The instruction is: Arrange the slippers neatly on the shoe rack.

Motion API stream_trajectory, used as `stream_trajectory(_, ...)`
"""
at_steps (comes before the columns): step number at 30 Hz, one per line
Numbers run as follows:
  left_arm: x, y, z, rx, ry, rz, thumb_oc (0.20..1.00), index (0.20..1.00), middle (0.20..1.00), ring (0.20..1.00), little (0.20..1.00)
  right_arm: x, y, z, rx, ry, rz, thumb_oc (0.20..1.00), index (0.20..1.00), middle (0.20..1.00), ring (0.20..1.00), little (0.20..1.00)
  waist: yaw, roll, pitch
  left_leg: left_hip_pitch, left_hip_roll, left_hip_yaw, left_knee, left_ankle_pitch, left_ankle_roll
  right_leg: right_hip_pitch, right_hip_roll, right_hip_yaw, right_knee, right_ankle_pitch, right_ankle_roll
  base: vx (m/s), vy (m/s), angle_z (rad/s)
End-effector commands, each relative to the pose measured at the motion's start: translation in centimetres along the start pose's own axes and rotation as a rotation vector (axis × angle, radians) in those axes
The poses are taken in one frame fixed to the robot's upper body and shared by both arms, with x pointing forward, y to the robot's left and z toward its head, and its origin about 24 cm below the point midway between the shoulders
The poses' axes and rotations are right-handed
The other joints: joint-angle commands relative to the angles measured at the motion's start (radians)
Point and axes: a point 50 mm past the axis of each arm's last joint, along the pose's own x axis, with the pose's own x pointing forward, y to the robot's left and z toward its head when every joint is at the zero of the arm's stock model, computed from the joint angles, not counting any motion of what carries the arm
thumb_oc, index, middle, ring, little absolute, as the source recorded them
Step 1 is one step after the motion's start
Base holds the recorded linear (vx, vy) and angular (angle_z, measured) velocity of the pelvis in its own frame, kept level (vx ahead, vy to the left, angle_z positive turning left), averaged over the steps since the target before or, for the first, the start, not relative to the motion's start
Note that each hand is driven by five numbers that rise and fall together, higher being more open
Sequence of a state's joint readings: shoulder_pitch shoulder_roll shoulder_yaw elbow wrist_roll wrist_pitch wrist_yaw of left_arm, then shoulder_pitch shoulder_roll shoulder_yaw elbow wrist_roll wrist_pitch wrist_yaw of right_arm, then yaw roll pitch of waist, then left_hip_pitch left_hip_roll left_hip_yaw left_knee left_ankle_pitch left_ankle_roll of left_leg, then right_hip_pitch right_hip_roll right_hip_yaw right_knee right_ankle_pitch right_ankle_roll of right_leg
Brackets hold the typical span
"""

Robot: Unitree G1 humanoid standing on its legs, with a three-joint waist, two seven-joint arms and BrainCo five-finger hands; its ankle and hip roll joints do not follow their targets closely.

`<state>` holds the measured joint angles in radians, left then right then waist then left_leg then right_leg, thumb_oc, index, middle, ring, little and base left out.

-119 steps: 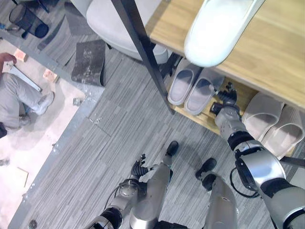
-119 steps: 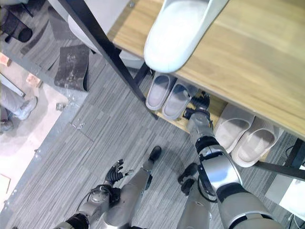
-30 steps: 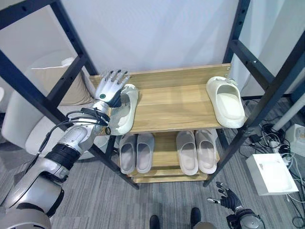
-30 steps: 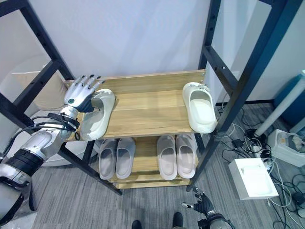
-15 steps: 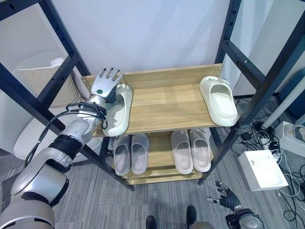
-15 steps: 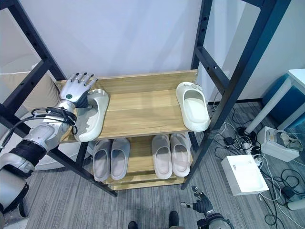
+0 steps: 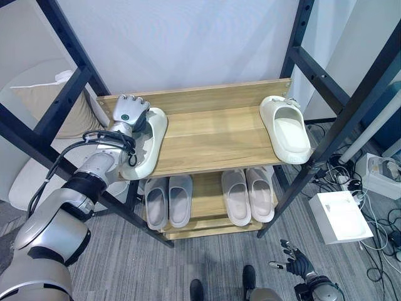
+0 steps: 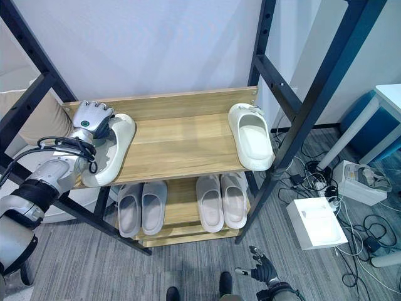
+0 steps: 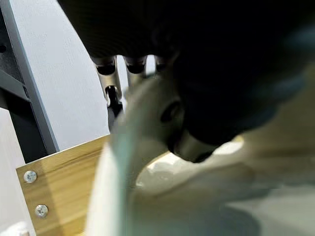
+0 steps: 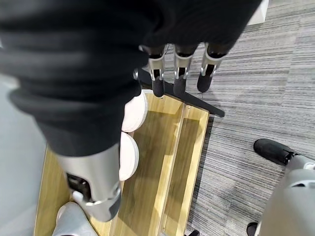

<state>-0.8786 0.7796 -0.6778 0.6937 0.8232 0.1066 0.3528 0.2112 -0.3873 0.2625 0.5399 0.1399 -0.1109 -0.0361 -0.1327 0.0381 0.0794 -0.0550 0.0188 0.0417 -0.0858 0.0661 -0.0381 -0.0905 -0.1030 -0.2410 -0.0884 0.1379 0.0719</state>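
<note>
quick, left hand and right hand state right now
Left hand: shut on the cream slipper at the top shelf's left end.
Right hand: open, holding nothing, well above the floor.

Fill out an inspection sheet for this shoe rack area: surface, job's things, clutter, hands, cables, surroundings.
Surface: wooden top shelf of black-framed shoe rack.
Job's things: cream slipper at the shelf's left end, another cream slipper at the right end; two grey pairs on the lower shelf.
Clutter: nothing seen on the shelves.
Hands: left hand curled over the left slipper's toe end; right hand open, well above the floor.
Cables: floor cables right of the rack.
Surroundings: white box, grey carpet, white wall.
</note>
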Motion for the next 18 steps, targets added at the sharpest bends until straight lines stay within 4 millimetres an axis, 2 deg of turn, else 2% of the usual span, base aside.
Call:
stream_trajectory(1,2.5,4.5,-1.5,-0.04,0.07,0.137,0.2,0.2,0.2,0.2,0.2,0.4,-0.4,3.3,0.033,-0.159,-0.016,1.0,1.0,1.0,1.0,1.0,-0.005,-0.003,0.053,0.064,-0.012,-0.008,-0.001,-0.065,-0.02,0.104,-0.006,-0.011,0.001,-0.109,0.09,0.0,0.0,0.0)
stream_trajectory(2,2.5,4.5,-1.5,-0.041,0.07,0.137,0.2,0.2,0.2,0.2,0.2,0.4,-0.4,3.3,0.033,-0.159,-0.016,1.0,1.0,1.0,1.0,1.0,-0.005,-0.002,0.053,0.064,-0.012,-0.008,-0.001,-0.065,-0.02,0.104,-0.006,-0.011,0.001,-0.109,0.09,-0.01,0.002,0.03)
stream_trajectory(7,2.9,7.0,3.8,-0.181,-0.106,0.239,0.2,0.2,0.2,0.2,0.2,0.6,-0.2,3.3,0.034,-0.151,-0.006,1.0,1.0,1.0,1.0,1.0,-0.008,0.002,0.052,0.067,-0.011,-0.011,-0.001,-0.063,-0.022,0.11,-0.007,-0.017,0.001,-0.113,0.087,-0.02,-0.004,0.03)
stream_trajectory(10,3.8,8.1,5.9,-0.221,-0.15,0.261,0.2,0.2,0.2,0.2,0.2,0.8,-0.4,3.4,0.029,-0.148,-0.013,1.0,1.0,1.0,1.0,1.0,-0.021,0.007,0.053,0.068,-0.008,0.003,-0.001,-0.063,-0.023,0.104,-0.004,-0.005,0.001,-0.11,0.086,-0.01,-0.008,-0.02)
stream_trajectory(13,4.3,8.7,6.5,-0.228,-0.159,0.267,0.2,0.2,0.2,0.2,0.2,0.8,-0.7,3.5,0.031,-0.146,-0.021,1.0,1.0,1.0,1.0,1.0,-0.032,0.01,0.053,0.069,-0.007,0.016,-0.001,-0.063,-0.023,0.099,-0.002,0.007,0.001,-0.107,0.086,0.0,-0.022,-0.18)
stream_trajectory(15,5.3,8.4,7.5,-0.235,-0.146,0.227,0.2,0.2,0.2,0.2,0.2,0.7,-1.7,3.3,0.047,-0.142,-0.058,1.0,1.0,1.0,1.0,1.0,-0.075,0.025,0.057,0.069,-0.004,0.049,-0.001,-0.065,-0.023,0.078,0.001,0.044,0.001,-0.099,0.086,0.01,-0.021,-0.19)
stream_trajectory(18,5.6,8.2,8.0,-0.244,-0.139,0.207,0.2,0.2,0.2,0.2,0.2,0.6,-2.2,3.3,0.055,-0.143,-0.076,1.0,1.0,1.0,1.0,1.0,-0.089,0.029,0.058,0.069,-0.002,0.061,-0.001,-0.066,-0.024,0.07,0.004,0.057,0.001,-0.097,0.086,0.02,-0.019,-0.32)
